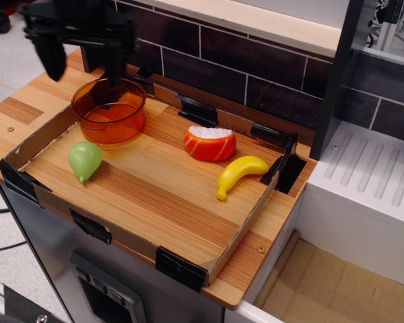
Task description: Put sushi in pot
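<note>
Two spread fingers (pixel 54 57) above pot (pixel 109 111)

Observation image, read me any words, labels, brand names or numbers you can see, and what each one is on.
There is no readable text.
The sushi, the pot, the banana and the green pear-shaped toy carry no markings.
The black tape patches on the cardboard tray are blank.
</note>
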